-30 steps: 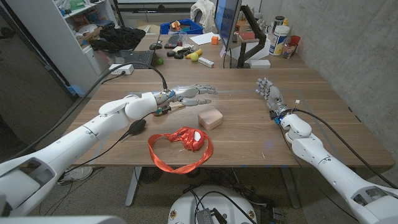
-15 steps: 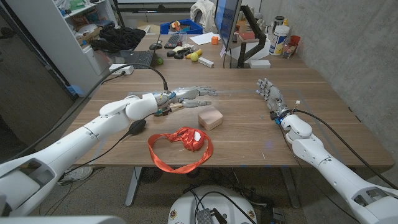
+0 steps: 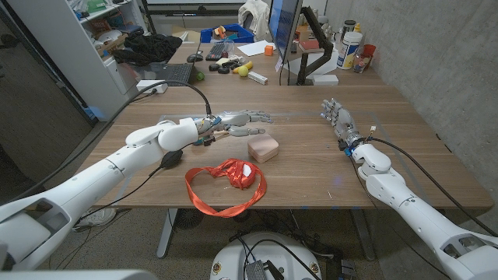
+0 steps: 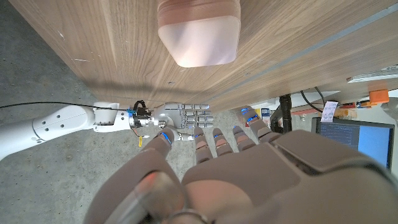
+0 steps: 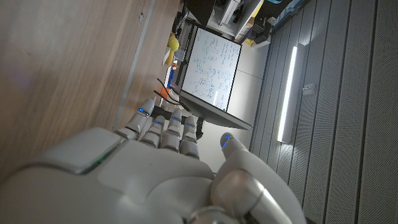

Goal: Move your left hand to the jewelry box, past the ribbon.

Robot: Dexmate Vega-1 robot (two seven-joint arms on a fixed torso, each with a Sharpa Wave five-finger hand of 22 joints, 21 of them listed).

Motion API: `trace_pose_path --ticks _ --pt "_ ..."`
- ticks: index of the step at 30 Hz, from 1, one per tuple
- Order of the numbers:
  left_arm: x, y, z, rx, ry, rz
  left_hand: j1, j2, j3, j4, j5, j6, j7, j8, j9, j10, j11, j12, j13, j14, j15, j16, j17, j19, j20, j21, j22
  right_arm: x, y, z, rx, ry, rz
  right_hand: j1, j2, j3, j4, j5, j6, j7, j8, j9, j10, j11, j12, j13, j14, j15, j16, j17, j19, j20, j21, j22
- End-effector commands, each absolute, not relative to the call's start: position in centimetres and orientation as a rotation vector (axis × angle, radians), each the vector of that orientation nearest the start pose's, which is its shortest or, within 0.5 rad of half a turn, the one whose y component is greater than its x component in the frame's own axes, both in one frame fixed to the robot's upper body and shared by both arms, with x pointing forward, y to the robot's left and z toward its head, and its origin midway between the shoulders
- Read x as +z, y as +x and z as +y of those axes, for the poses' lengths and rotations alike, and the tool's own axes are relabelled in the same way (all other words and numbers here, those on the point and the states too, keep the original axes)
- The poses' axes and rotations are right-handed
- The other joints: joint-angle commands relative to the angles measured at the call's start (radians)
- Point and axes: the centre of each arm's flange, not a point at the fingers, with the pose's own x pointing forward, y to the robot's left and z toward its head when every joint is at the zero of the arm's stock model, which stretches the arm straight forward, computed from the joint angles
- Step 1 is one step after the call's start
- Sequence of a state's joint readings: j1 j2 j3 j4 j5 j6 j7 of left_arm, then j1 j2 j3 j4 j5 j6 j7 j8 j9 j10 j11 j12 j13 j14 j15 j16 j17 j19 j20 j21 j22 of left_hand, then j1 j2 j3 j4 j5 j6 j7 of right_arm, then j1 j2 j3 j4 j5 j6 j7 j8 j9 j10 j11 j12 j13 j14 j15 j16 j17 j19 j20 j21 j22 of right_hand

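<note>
- Red ribbon (image 3: 226, 185): loose loop near the wooden table's (image 3: 311, 175) front edge, bunched knot on its far-right side.
- Pink jewelry box (image 3: 262, 147): just beyond the ribbon, near table centre, closed; long axis runs front-left to back-right. No readable label.
- Left hand (image 3: 233, 120): just behind and left of the box, not touching; fingers extended, spread, holding nothing.
- Right hand (image 3: 338, 118): well apart on the right side, fingers straight and apart, empty.
- Monitor (image 5: 211, 64) behind the table: text too small to read.
</note>
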State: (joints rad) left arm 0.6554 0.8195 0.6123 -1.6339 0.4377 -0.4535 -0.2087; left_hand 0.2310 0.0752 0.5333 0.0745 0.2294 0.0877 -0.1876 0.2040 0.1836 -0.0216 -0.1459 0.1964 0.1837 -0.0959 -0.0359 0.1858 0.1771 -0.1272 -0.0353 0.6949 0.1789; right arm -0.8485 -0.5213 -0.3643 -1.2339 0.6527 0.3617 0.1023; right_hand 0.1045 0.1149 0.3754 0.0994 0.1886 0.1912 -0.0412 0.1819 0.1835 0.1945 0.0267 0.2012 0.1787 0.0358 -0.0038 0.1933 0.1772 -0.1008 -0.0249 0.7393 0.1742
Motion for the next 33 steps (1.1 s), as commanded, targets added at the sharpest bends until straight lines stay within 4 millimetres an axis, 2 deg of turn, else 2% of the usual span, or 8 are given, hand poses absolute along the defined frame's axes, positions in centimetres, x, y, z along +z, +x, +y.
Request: trace_pose_path --ticks 1,33 --pt "2.54 57.17 17.62 -0.542 1.520 -0.918 0.011 0.002 -0.002 0.001 0.004 0.006 -0.002 -0.003 0.004 0.007 0.001 0.003 0.002 0.001 -0.066 -0.001 0.002 0.004 -0.019 -0.002 0.003 -4.33 65.26 -30.71 0.227 0.015 -0.607 0.008 0.035 -0.002 0.000 0.006 0.006 -0.004 0.007 0.002 0.004 0.006 0.007 0.004 0.002 0.011 -0.003 0.000 0.005 -0.004 -0.001 0.006" --pt "1.99 57.65 18.02 -0.562 1.533 -0.885 0.011 0.001 -0.005 0.002 0.005 0.013 0.000 -0.002 0.004 0.009 0.001 0.003 0.002 0.001 -0.064 -0.001 0.002 0.007 -0.031 -0.007 0.003 -4.29 65.63 -30.30 0.232 0.009 -0.599 0.008 0.034 -0.003 0.001 0.006 0.004 -0.006 0.007 0.002 0.003 0.006 0.006 0.004 0.002 0.011 -0.003 0.000 0.008 -0.004 -0.010 0.006"
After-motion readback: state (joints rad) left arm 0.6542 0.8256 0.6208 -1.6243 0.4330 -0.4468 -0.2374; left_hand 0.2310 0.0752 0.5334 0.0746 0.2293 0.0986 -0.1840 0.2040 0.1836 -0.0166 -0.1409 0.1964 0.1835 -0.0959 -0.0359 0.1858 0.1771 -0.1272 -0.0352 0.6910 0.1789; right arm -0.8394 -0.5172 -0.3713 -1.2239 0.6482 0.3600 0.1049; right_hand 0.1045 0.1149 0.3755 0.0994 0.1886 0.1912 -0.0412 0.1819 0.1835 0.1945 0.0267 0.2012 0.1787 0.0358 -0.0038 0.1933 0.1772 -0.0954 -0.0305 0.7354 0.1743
